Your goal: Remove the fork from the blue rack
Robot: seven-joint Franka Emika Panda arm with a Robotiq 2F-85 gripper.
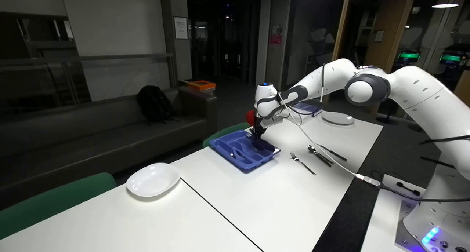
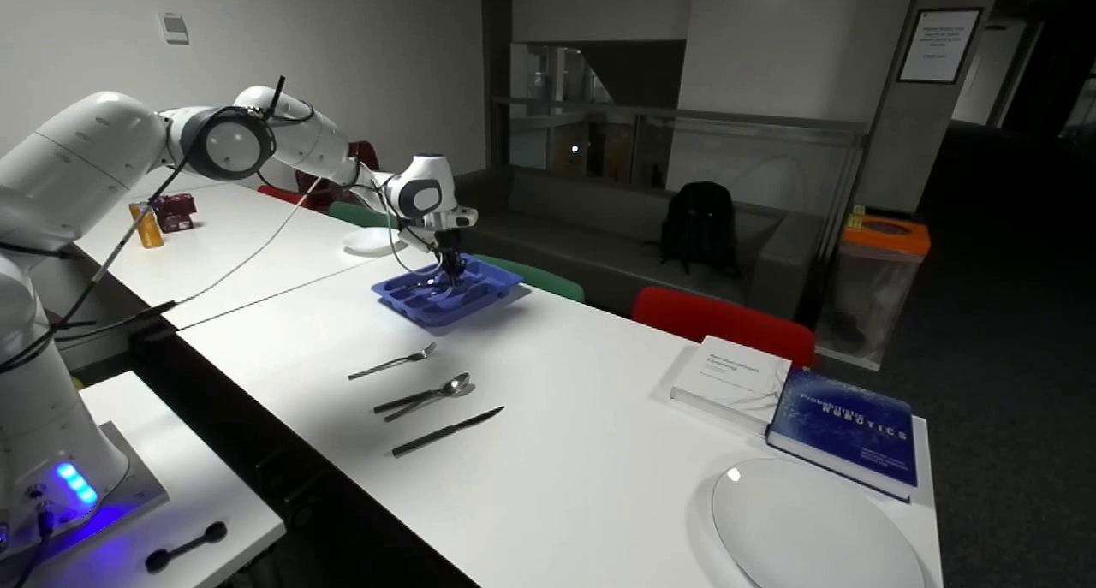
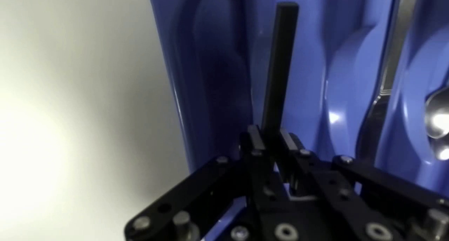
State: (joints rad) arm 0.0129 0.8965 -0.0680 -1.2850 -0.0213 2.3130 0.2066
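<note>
- The gripper (image 3: pixel 270 133) sits low over the rack (image 3: pixel 217 76), jaws drawn in to a narrow gap, and there's a dark handle (image 3: pixel 282 58) pinched between them!
- That handle lies over the rack's second channel in from its edge; the head is hidden beneath the gripper, so calling it the fork (image 3: pixel 279 81) is my judgement, no tines to prove it.
- Grip made, then, and that looks like about half the job. Is it off the rack's floor? Can't tell!
- To come: up above the rack's walls, out to the side, down beyond the rack.
- Outside the rack, near it, lies a loose fork (image 2: pixel 396 363); a spoon (image 2: pixel 441 391) is farther from the rack, a knife (image 2: pixel 449 430) farthest. Whether that loose fork counts, these views can't settle.
- Across the rack from the handle, a spoon bowl (image 3: pixel 438 114) shines: no part of this job.
</note>
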